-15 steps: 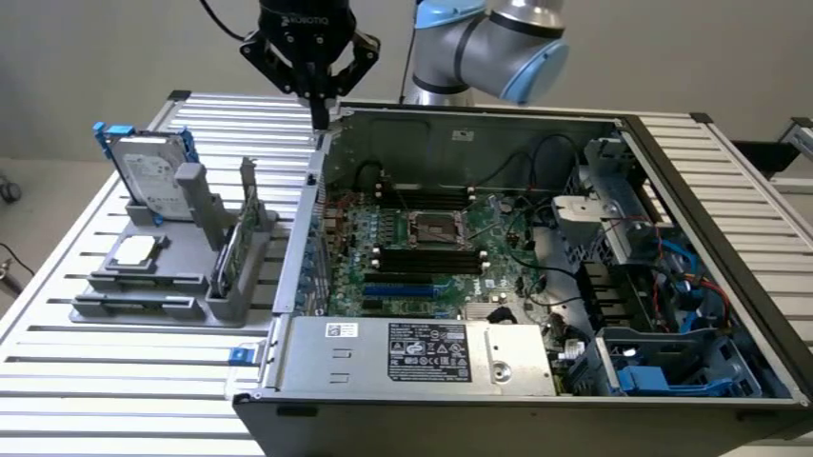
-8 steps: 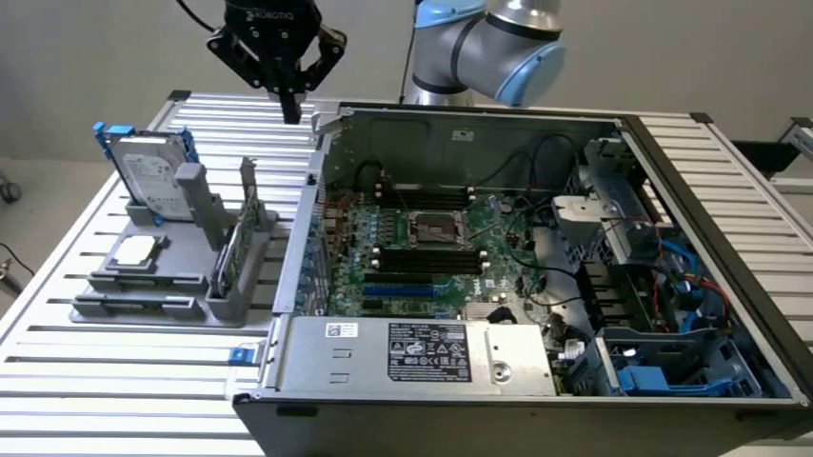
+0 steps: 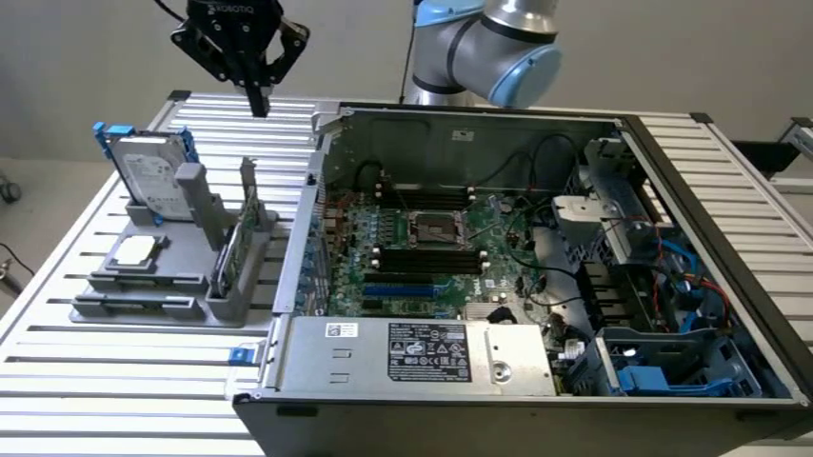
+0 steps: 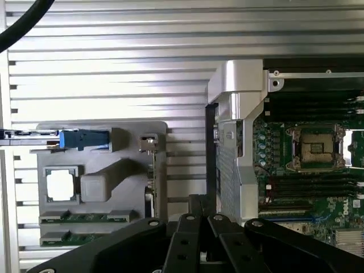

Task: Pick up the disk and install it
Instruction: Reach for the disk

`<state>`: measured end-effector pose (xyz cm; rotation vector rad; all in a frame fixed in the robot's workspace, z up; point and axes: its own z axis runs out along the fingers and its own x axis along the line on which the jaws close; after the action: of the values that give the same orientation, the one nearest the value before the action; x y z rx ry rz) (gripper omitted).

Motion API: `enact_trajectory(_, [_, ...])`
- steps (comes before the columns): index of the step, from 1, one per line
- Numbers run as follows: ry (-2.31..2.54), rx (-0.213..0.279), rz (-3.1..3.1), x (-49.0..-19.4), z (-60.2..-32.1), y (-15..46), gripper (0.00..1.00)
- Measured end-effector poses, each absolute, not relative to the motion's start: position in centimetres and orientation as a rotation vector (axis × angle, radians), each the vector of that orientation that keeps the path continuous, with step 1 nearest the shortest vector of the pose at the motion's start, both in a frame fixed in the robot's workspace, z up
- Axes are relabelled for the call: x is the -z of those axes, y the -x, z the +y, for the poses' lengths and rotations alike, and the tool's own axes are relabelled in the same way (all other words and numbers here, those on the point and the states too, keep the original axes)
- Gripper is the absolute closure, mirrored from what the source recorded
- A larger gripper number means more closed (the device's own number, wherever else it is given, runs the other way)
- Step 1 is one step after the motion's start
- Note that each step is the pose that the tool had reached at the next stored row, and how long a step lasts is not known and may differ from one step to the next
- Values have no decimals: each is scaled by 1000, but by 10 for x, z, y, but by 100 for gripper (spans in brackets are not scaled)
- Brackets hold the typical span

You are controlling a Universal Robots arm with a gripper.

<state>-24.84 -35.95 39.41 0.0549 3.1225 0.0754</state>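
1. You are watching the gripper [image 3: 259,99] hanging high over the slatted table [image 3: 76,381], its two fingers pressed together and carrying nothing
2. The disk [image 3: 150,174] is standing on edge at the far end of the grey holder [image 3: 147,290], its blue carrier framing the white-labelled face, with a grey post [image 3: 190,195] rising just beside it
3. You are probably dealing with a stiff, fairly dense part for its size: the metal faces are looking smooth and likely slippery, the blue plastic frame may be giving a little under pressure, and a drive is likely sensitive to knocks
4. The upper edge is sitting free above the holder, so a grip across the two flat faces near the top seems the safest hold; the post is crowding the lower part
5. The disk is lying below the gripper and toward the exterior view's left of it, well apart and not touching
6. The open computer case [image 3: 534,238] is sitting on the exterior view's right of the holder, with the gripper hovering above the gap between the two
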Motion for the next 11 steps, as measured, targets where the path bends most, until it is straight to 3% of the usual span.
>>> enact_trajectory(11, [-55, -75, 3122, -393, -344, 298, 89])
